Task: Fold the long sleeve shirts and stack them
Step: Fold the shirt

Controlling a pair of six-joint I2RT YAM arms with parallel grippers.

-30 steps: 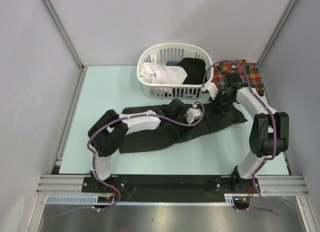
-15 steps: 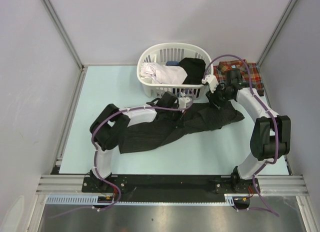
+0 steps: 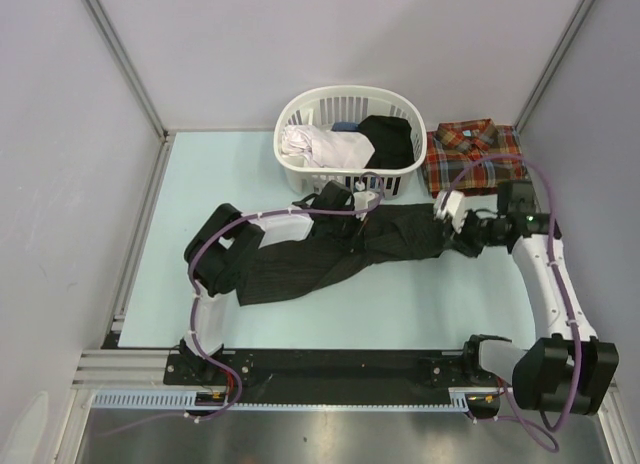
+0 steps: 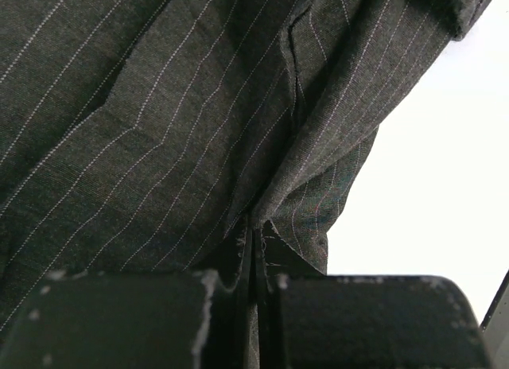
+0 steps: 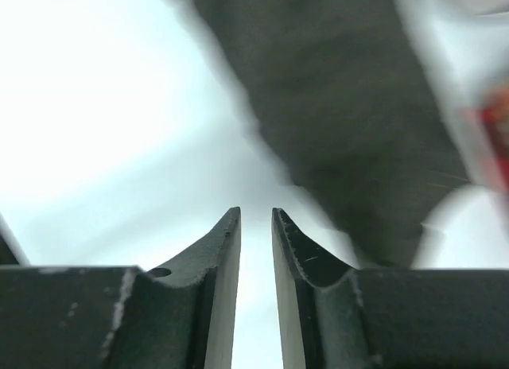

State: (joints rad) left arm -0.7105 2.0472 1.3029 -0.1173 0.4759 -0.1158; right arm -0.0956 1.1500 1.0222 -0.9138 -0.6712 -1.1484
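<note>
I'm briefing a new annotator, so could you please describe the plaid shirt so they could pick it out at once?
Find the white laundry basket at the far edge of the table. Beside it, in the far right corner, lies the plaid shirt, folded flat. Its red, orange and green checks set it apart from the dark pinstriped shirt spread across the middle.

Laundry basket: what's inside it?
In the laundry basket: a crumpled white garment on the left, a black garment on the right, a sliver of blue cloth between them at the back. Anything underneath is covered.
</note>
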